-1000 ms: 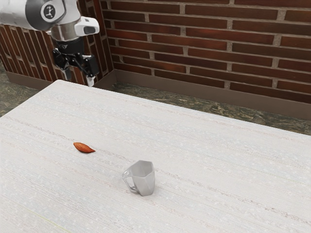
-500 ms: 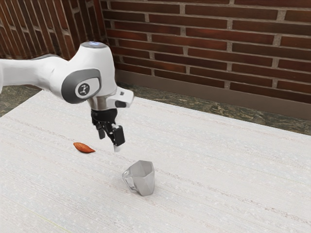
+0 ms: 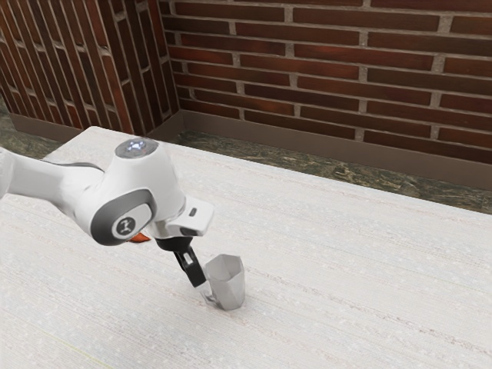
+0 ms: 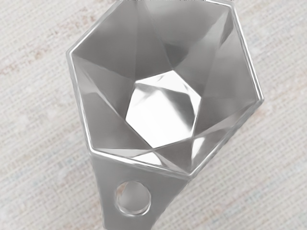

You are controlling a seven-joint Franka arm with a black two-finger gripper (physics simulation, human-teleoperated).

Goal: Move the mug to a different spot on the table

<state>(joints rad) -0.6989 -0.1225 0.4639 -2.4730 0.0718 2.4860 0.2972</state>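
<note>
Jaws hang low at the handle side of the grey faceted mug (image 3: 227,278) (image 4: 163,96); whether released or clenched, I cannot tell. That mug stands upright on the pale woodgrain surface (image 3: 369,254). A small orange object (image 3: 139,239) lies near it, toward the exterior view's left.

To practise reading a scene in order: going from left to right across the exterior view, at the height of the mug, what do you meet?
white robot arm → black pincer → grey faceted mug → table surface
</note>
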